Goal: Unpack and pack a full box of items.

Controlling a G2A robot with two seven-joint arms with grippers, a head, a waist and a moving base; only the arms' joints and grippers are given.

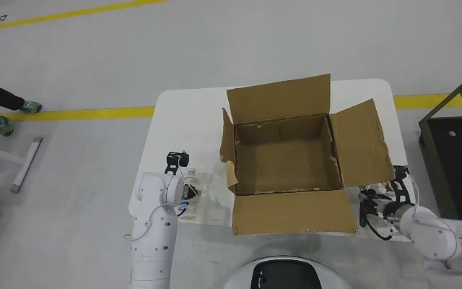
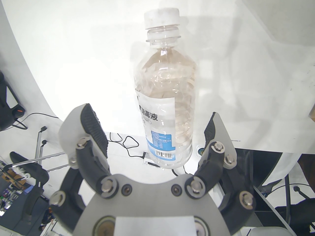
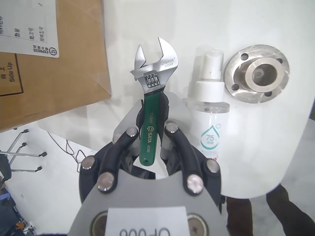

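Note:
An open cardboard box [image 1: 289,155] with its flaps spread stands in the middle of the white table [image 1: 188,108]. A clear plastic bottle [image 2: 165,99] with a white cap lies on its side near the table's left front edge [image 1: 191,189]. My left gripper [image 2: 153,126] is open, its pads either side of the bottle's lower half without touching it. At the table's right front corner my right gripper [image 3: 153,108] is shut on the green handle of an adjustable wrench [image 3: 153,92], just above the table.
Beside the wrench a small spray bottle [image 3: 209,114] lies on the table, with a round metal flange [image 3: 257,73] past it. A box flap [image 3: 51,50] with a white label lies close on the other side. The table edge runs just behind both grippers.

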